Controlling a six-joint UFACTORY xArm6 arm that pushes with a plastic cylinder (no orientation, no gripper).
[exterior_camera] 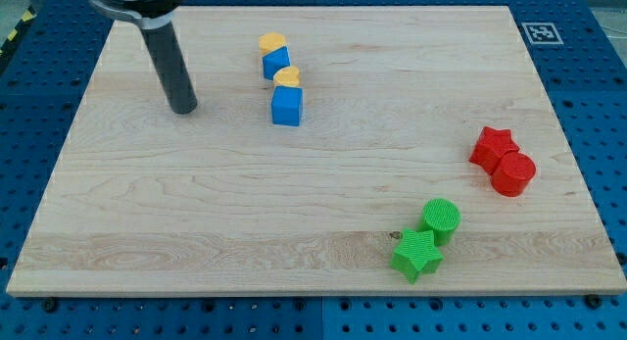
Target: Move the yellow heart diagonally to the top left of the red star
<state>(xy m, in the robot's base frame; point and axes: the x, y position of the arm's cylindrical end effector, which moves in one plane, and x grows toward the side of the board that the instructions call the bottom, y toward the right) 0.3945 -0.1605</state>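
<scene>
I carry no jaws, only a dark rod; my tip (183,109) rests on the pale wooden board (294,242), touching nothing, left of the yellow heart block (287,77). The heart touches a blue cube (287,106). The red plastic star (493,145) sits well apart, toward the view's right, touching a red cylinder (513,173).
</scene>
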